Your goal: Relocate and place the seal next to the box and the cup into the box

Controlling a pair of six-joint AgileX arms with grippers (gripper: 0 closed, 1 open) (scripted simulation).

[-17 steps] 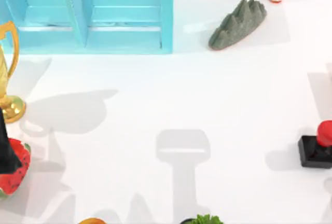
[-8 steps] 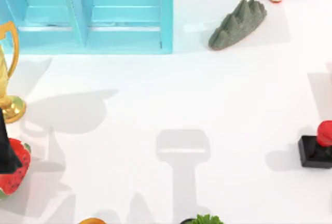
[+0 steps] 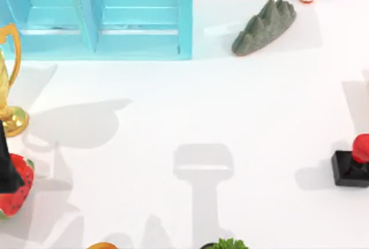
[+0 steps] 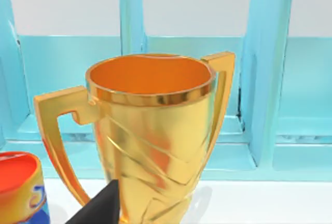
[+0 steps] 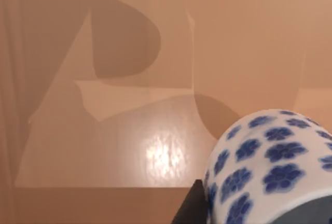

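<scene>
Nothing on the counter (image 3: pixel 230 105) has shifted since earlier. The seal (image 3: pixel 352 165) stands at its right edge. The cup (image 5: pixel 270 167) sits against the right pincer's finger; either pincer's spread cannot be told. No writing is legible.

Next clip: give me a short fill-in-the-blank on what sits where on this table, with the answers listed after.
1. The seal stands near the table's ____ edge in the top view.
2. The grey jagged rock lies to the ____ of the turquoise box in the top view.
3. The gold trophy stands in front of the turquoise ____.
4. The white cup carries a ____ floral pattern.

Missing words: right; right; box; blue
</scene>
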